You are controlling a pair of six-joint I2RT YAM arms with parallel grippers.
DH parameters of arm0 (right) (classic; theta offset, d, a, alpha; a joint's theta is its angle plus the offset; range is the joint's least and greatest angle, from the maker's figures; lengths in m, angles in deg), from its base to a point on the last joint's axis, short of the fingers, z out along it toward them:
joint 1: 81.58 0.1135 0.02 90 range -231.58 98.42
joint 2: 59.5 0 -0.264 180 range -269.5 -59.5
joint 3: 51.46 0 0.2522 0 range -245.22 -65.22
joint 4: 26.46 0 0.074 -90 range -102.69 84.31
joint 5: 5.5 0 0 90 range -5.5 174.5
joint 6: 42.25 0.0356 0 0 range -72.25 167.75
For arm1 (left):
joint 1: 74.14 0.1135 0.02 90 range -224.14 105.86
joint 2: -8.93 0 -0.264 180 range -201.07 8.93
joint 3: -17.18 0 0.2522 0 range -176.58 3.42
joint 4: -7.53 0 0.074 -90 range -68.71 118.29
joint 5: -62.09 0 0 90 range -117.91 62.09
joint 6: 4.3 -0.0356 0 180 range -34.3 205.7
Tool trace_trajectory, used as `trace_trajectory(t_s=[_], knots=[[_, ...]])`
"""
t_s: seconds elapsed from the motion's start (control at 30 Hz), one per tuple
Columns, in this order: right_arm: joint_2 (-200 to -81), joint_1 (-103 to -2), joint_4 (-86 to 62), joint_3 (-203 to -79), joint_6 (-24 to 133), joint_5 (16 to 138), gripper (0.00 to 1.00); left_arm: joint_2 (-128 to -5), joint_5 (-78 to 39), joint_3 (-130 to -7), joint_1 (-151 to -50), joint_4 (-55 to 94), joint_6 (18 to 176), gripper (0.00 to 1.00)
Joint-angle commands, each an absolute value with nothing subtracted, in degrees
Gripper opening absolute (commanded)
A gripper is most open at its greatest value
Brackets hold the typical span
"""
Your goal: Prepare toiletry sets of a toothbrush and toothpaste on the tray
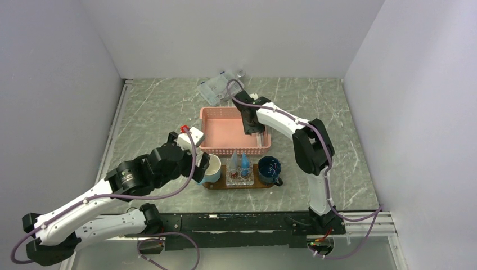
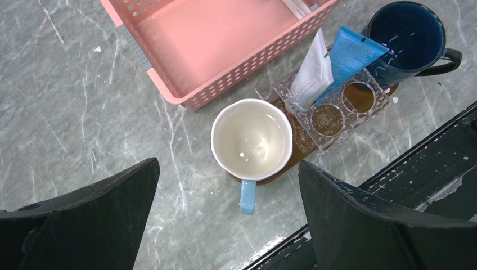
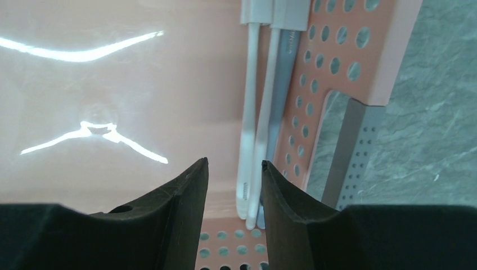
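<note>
Only a brown strip of the tray [image 2: 298,149] shows, because a white mug [image 2: 251,139], a clear holder [image 2: 343,107] and a dark blue mug [image 2: 408,36] stand in a row on it, near the front edge of the table [image 1: 157,112]. The two toothpaste tubes, one pale [image 2: 312,73] and one bright blue [image 2: 353,52], lean in the holder's far holes, and their lower ends are hard to make out through the plastic. Three toothbrushes, two white [image 3: 251,112] and one blue-grey [image 3: 281,84], lie side by side on the floor of the pink basket [image 3: 388,56] against its wall, with their far ends cut off at the top of the right wrist view. The right gripper [image 3: 233,164] hangs inside the basket over their near ends. Its fingers are a narrow gap apart, and the white brushes show below that gap, not gripped. The left gripper [image 2: 228,163] hovers over the white mug, fingers spread wide and holding nothing. A clear box [image 1: 216,87] sits behind the basket.
</note>
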State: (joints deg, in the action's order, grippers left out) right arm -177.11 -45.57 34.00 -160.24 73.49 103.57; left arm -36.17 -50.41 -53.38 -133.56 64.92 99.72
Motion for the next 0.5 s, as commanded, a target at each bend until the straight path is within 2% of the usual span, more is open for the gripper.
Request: trace_trajectory(t_s=[0.0,0.1,0.23,0.47], knots=[[-178.72,-45.99,36.35,-163.30,74.14,110.03,0.41,-33.60,-51.97,-50.75,-133.29,61.75,98.57,0.99],[-179.56,-46.49,36.53,-163.48,74.03,110.00,0.42,-32.22,-51.84,-49.09,-133.24,61.55,98.64,0.99],[-180.55,-47.09,35.81,-163.07,74.23,108.20,0.54,-31.60,-51.83,-47.77,-133.21,61.26,98.63,0.99],[-181.65,-48.10,35.02,-162.87,74.82,105.46,0.62,-31.30,-52.42,-46.30,-133.20,60.30,98.01,0.99]])
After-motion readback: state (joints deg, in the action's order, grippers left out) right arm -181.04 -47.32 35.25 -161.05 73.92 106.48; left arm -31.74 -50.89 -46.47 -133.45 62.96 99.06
